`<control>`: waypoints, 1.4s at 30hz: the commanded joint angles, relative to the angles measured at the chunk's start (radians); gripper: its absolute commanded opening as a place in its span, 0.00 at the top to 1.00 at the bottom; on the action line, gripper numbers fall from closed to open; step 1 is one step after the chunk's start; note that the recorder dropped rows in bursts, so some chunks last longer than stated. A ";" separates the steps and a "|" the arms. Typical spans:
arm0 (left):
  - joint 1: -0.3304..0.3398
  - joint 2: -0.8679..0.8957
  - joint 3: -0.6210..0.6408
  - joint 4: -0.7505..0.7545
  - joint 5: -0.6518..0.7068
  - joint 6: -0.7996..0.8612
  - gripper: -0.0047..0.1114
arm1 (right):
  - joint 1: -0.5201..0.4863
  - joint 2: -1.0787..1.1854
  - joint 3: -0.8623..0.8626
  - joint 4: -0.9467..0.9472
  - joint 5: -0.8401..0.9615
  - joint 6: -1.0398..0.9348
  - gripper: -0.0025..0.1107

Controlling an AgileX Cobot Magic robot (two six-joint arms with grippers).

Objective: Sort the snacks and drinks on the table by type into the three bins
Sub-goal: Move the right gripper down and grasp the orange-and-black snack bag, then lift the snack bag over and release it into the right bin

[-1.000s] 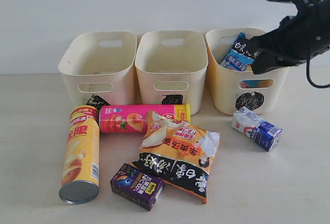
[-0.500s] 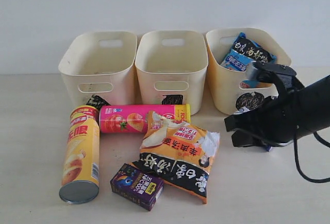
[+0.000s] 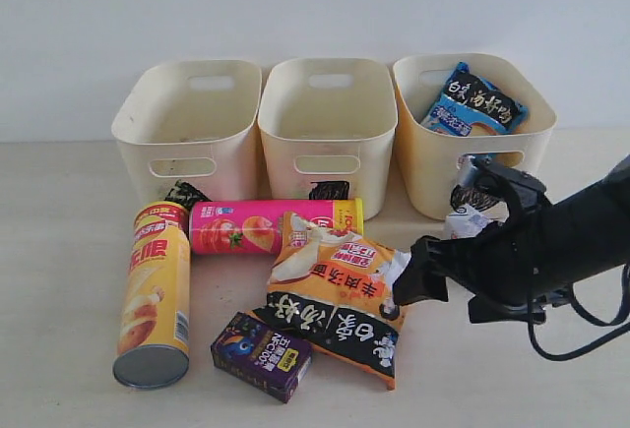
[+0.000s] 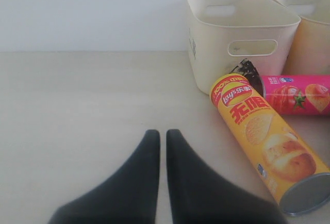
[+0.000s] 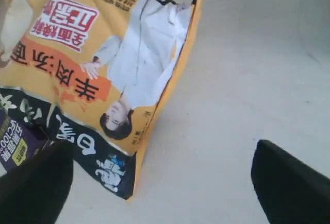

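Pale tabletop [image 3: 59, 251]: right fingers [image 5: 291, 180] spread, arm [image 3: 561, 241] hiding most of white carton [image 3: 468, 219]; left fingers [image 4: 136, 183] clenched.

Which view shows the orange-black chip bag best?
Exterior view: the orange-black chip bag shows almost entire, both ends visible. Right wrist view is closer but crops it to one side and corner. Left wrist view does not show it.
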 commanded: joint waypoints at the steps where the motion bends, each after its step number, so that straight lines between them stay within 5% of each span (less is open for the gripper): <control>1: 0.004 -0.003 -0.002 -0.005 -0.008 -0.009 0.92 | 0.002 0.056 0.005 0.215 0.048 -0.206 0.23; 14: 0.004 -0.003 -0.002 -0.005 -0.006 -0.009 0.92 | 0.002 0.187 0.003 0.568 0.112 -0.531 0.23; 34: 0.004 -0.003 -0.002 -0.005 -0.009 -0.009 0.92 | 0.022 0.366 -0.105 0.613 0.226 -0.582 0.24; 38: 0.004 -0.003 -0.002 -0.005 -0.007 -0.009 0.92 | 0.022 0.371 -0.113 0.613 0.205 -0.589 0.38; 42: 0.004 -0.003 -0.002 -0.005 -0.007 -0.009 0.92 | 0.022 0.371 -0.113 0.613 0.158 -0.589 0.68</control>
